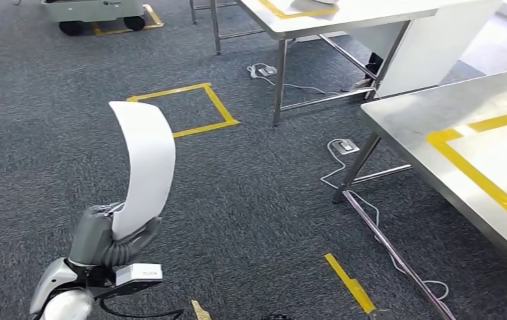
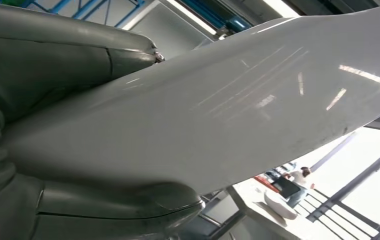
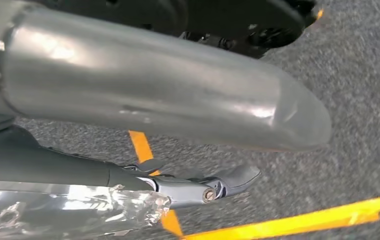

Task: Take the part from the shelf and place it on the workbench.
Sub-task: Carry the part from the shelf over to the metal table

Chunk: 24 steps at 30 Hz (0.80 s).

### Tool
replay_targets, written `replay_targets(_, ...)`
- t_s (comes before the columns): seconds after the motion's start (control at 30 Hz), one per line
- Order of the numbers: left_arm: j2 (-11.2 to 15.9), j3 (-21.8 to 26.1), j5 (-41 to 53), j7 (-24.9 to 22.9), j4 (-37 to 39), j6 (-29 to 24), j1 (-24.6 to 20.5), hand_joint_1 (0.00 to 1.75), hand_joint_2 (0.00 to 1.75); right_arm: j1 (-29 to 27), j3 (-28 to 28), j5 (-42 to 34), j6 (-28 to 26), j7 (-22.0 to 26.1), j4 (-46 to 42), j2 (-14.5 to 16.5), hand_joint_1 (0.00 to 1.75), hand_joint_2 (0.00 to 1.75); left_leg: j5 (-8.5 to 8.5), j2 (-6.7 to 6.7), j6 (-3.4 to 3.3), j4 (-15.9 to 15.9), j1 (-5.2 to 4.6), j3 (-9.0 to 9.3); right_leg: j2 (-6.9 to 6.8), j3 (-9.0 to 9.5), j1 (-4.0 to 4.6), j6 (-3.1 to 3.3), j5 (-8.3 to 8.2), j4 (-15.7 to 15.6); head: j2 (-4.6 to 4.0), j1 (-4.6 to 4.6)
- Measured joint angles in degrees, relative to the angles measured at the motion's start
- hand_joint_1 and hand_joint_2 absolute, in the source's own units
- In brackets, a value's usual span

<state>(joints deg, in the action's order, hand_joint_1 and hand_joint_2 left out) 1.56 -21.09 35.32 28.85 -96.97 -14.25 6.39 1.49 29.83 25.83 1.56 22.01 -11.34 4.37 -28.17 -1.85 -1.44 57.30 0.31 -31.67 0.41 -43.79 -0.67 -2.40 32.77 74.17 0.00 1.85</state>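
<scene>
- Head view: the left robot hand (image 1: 114, 233) holds the white curved part (image 1: 145, 167) by its low end. The part sticks up tall above the carpet floor (image 1: 237, 193), w/ most of it out past the fingers. The tabletop (image 1: 437, 127) w/ the yellow tape box (image 1: 491, 167) is off to the right, well apart from the part.
- Risk here: the grip is only at one end, so the tall part could tip or slide out & drop on the floor before it gets to the tabletop. Prob worse if the arm swings fast.
- Also: cables (image 1: 344, 167) lie on the floor near the table legs. Feet could catch on them on the way over.
- Left wrist view: the part (image 2: 238, 100) is shiny & smooth, pressed between the grey thumb (image 2: 103, 210) & the other side of the left robot hand (image 2: 53, 55). Smooth = slippery, so it may twist in the grip.
- Right wrist view: the right robot hand (image 3: 188, 150) hangs over the carpet w/ nothing in it, fingers (image 3: 233, 177) apart from the thumb. It is too far off to help catch the part.
- Last risk: the long part could bump the tabletop edge if it comes in too low.
</scene>
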Motion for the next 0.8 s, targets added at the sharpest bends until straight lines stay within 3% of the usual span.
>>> replay_targets(0.07,-0.01,-0.01,0.01,0.00,0.05,0.20,0.00,1.75,1.75,-0.08,0.08,0.11,-0.03,-0.01,0.00,-0.01,0.00,0.00,-0.46,-1.16,0.33,0.01,0.12,0.52,-0.86,2.98,-0.28,-0.30,-3.37,-5.47,0.00,0.01)
replay_targets(0.13,0.01,-0.02,0.01,0.00,0.05,0.42,0.00,1.75,1.75,0.07,0.13,0.25,-0.03,-0.01,0.00,0.01,0.00,0.00,-1.06,-2.13,0.96,0.10,-0.04,1.17,-3.06,7.23,-0.08,-0.21,-5.77,-12.78,0.00,0.04)
replay_targets(0.2,0.04,-0.06,0.04,0.04,0.05,0.68,-0.01,1.75,1.75,0.29,0.17,0.40,-0.01,-0.02,0.00,0.03,0.00,0.00,-1.46,-3.00,1.52,0.16,-0.38,1.61,-3.92,8.88,0.28,0.47,-5.89,-15.45,0.00,0.01)
replay_targets(0.27,0.08,-0.13,0.08,0.10,0.05,0.85,-0.05,1.75,1.75,0.24,0.24,0.57,0.00,-0.03,0.00,0.04,0.00,0.00,-1.78,-3.66,1.99,0.10,-0.34,1.95,-2.77,8.92,0.30,1.38,-5.92,-15.58,0.00,0.00)
replay_targets(0.33,0.10,-0.16,0.12,0.15,0.05,0.89,-0.08,1.75,1.75,0.18,0.33,0.72,-0.01,-0.01,-0.01,0.04,0.00,0.00,-3.23,-2.02,2.53,1.57,-0.02,1.59,-1.70,9.07,0.14,2.14,-5.99,-15.75,0.00,-0.12)
replay_targets(0.37,0.14,-0.16,0.14,0.17,0.06,0.93,-0.06,1.75,1.75,0.26,0.38,0.79,-0.02,0.01,-0.01,0.03,0.00,0.00,-4.83,-0.69,2.73,4.14,0.11,0.45,-1.10,9.16,0.04,2.46,-6.05,-15.82,0.00,-0.25)
replay_targets(0.4,0.21,-0.16,0.16,0.20,0.07,0.98,0.00,1.75,1.75,0.34,0.42,0.90,-0.03,0.04,-0.02,0.03,0.00,0.00,-6.67,0.53,2.80,7.88,0.16,-1.34,-0.47,9.16,0.07,2.65,-6.05,-15.82,0.00,-0.36)
replay_targets(0.47,0.39,-0.16,0.18,0.19,0.15,1.06,0.15,1.75,1.75,0.45,0.47,1.10,-0.04,0.08,-0.02,0.02,0.00,0.00,-9.31,1.29,2.76,15.42,0.16,-5.36,0.94,9.19,0.20,2.86,-6.05,-15.81,0.00,-0.45)
replay_targets(0.5,0.45,-0.16,0.18,0.16,0.19,1.07,0.21,1.75,1.75,0.41,0.48,1.19,-0.03,0.10,-0.02,0.02,0.00,0.00,-8.96,1.38,2.61,16.84,0.13,-6.40,1.69,9.24,0.30,2.87,-6.04,-15.81,0.00,-0.46)
replay_targets(0.53,0.49,-0.16,0.18,0.14,0.23,1.08,0.24,1.75,1.75,0.36,0.48,1.22,-0.03,0.10,-0.01,0.02,0.00,0.00,-7.41,1.50,2.33,15.98,0.10,-6.40,2.45,9.33,0.39,2.88,-6.04,-15.80,0.00,-0.48)
replay_targets(0.57,0.50,-0.16,0.18,0.11,0.25,1.09,0.25,1.75,1.75,0.30,0.48,1.25,-0.02,0.10,-0.01,0.03,0.00,0.00,-5.04,1.86,1.94,13.15,0.03,-5.44,3.22,9.42,0.46,2.88,-6.04,-15.80,0.00,-0.48)
replay_targets(0.63,0.56,-0.16,0.19,0.11,0.25,1.12,0.26,1.75,1.75,0.28,0.48,1.27,0.01,0.11,0.00,0.11,0.00,0.00,-0.75,4.06,0.95,5.67,-0.13,-2.52,4.67,9.44,0.48,2.78,-6.07,-15.75,0.00,-0.44)
replay_targets(0.7,0.63,-0.16,0.22,0.11,0.25,1.15,0.25,1.75,1.75,0.30,0.49,1.28,0.02,0.12,0.00,0.21,0.00,0.00,0.27,5.76,0.43,1.58,-0.25,-0.83,5.87,9.06,0.32,2.34,-6.23,-15.69,0.00,-0.51)
replay_targets(0.77,0.66,-0.16,0.26,0.11,0.25,1.20,0.18,1.75,1.75,0.11,0.50,1.29,0.04,0.12,0.00,0.23,0.00,0.00,0.09,5.21,0.39,0.67,-0.27,-0.45,6.93,8.65,0.18,1.61,-6.53,-15.91,0.00,-0.59)
replay_targets(0.8,0.64,-0.17,0.27,0.10,0.25,1.22,0.13,1.75,1.75,-0.03,0.52,1.31,0.03,0.13,0.00,0.17,0.00,0.00,0.31,4.56,0.35,0.20,-0.13,-0.24,6.84,8.46,0.20,1.32,-6.45,-15.89,0.00,-0.56)
